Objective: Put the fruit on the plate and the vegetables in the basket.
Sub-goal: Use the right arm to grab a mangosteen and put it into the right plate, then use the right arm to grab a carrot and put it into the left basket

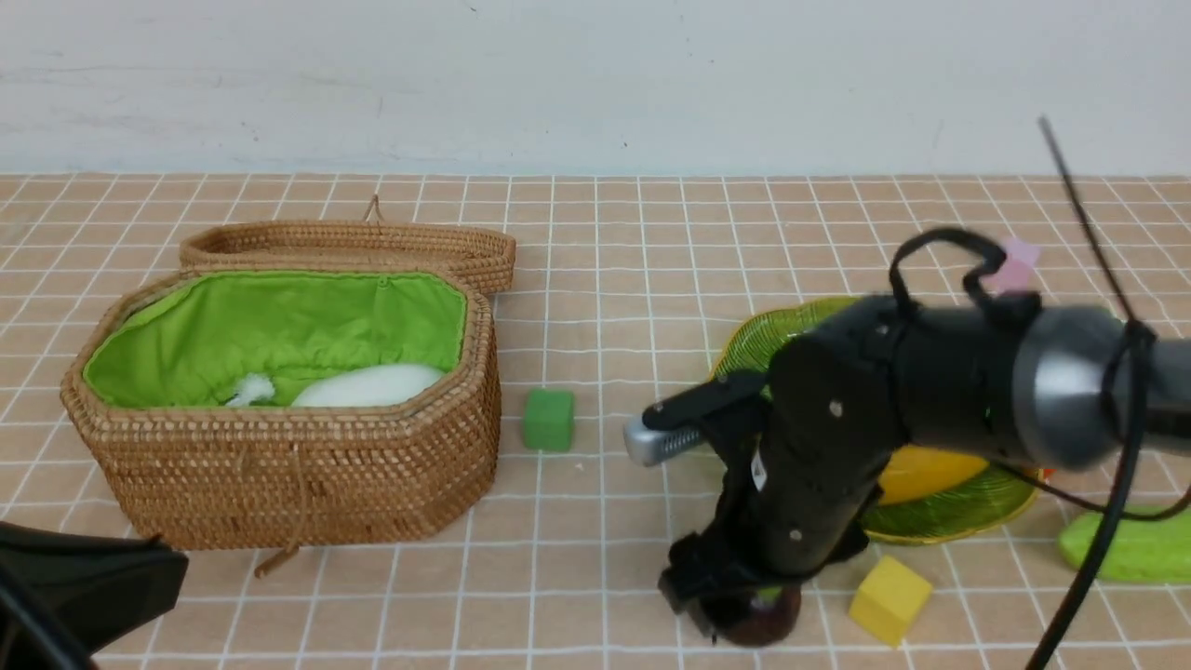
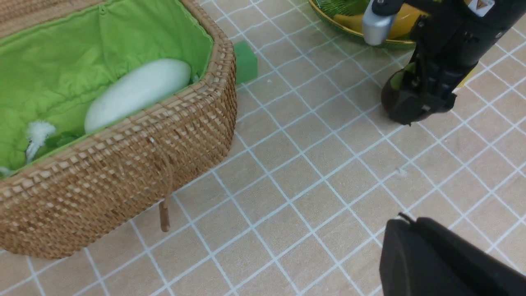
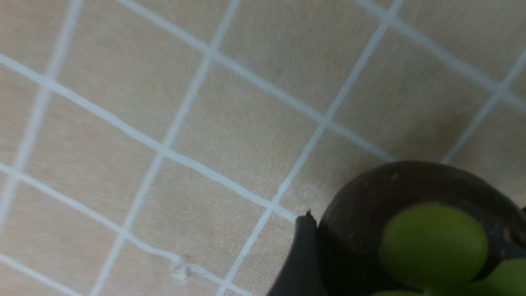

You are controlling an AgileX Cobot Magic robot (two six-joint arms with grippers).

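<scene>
My right gripper (image 1: 744, 616) reaches down in front of the plate (image 1: 750, 341), its fingers on either side of the dark purple mangosteen (image 1: 765, 622), which sits on the table. In the right wrist view a black finger (image 3: 302, 255) presses against the mangosteen (image 3: 361, 205), whose cap is green (image 3: 431, 242). The mango (image 1: 923, 471) lies on the green plate. The white radish (image 1: 368, 385) lies in the open basket (image 1: 279, 470). The light green cucumber (image 1: 1140, 549) lies at the right edge. My left gripper (image 2: 404, 220) is shut and empty, raised at the front left.
A green cube (image 1: 548, 420) sits right of the basket. A yellow cube (image 1: 889, 598) lies beside the mangosteen. A pink cube (image 1: 1016, 264) is behind the right arm. The basket's lid (image 1: 349, 244) lies open behind it. The right arm hides most of the plate.
</scene>
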